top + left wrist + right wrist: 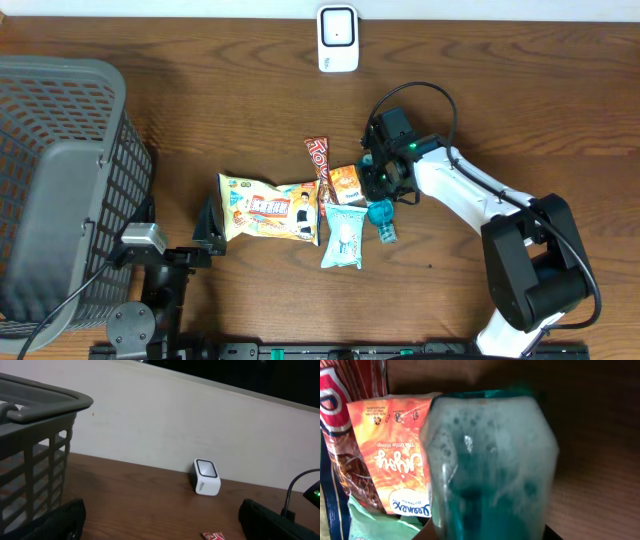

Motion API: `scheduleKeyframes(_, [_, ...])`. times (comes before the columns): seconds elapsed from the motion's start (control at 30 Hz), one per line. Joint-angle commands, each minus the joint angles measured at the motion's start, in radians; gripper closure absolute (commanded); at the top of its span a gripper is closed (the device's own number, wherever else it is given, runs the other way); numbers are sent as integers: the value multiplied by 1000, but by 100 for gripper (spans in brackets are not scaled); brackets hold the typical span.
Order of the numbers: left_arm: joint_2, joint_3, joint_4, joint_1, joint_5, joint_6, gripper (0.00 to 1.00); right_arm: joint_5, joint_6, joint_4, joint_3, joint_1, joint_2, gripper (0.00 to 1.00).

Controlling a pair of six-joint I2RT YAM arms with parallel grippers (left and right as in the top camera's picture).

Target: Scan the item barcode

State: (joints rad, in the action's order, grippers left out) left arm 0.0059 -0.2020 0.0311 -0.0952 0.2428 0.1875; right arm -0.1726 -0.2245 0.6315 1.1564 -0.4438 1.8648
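At 12 o'clock on the worktop (520,60), by the far edge, a white scanner (338,38). At 9 o'clock, a grey basket (60,180). Near the centre, clustered snacks: yellow crisp bag (270,208), red bar (317,160), orange box (347,183), pale green packet (345,237). On the cluster's 3 o'clock side, the teal bottle (384,222), right at the 6 o'clock side of the right gripper (378,188). Gripped, not merely close. Left gripper (167,527) at 7 o'clock, fingers spread wide.
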Motion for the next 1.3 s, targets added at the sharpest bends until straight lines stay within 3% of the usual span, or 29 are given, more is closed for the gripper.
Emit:
scheduleKeyframes(0.0, [6,15,-1,3,45,13,2,-3,-14,63,-8,6,-57,99])
scheduleKeyframes(0.2, [6,15,-1,3,45,12,2,-80,49,105,-8,33,-219,99])
scheduleKeyframes(0.27, [6,15,0,3,45,13,2,-9,53,109,-8,34,-245,99])
scheduleKeyframes(0.4, [6,15,4,3,45,13,2,193,49,75,-9,18,-219,99])
scheduleKeyframes(0.63, [6,15,36,3,45,13,2,212,-30,83,-9,-2,-109,98])
scheduleKeyframes(0.97, [6,15,37,3,45,12,2,249,-52,74,-9,-2,-95,67])
scheduleKeyframes(1.13, [6,15,45,3,45,12,2,249,-89,51,-9,-2,-95,64])
scheduleKeyframes(1.27, [6,15,48,3,45,12,2,248,-98,40,-9,-2,-95,71])
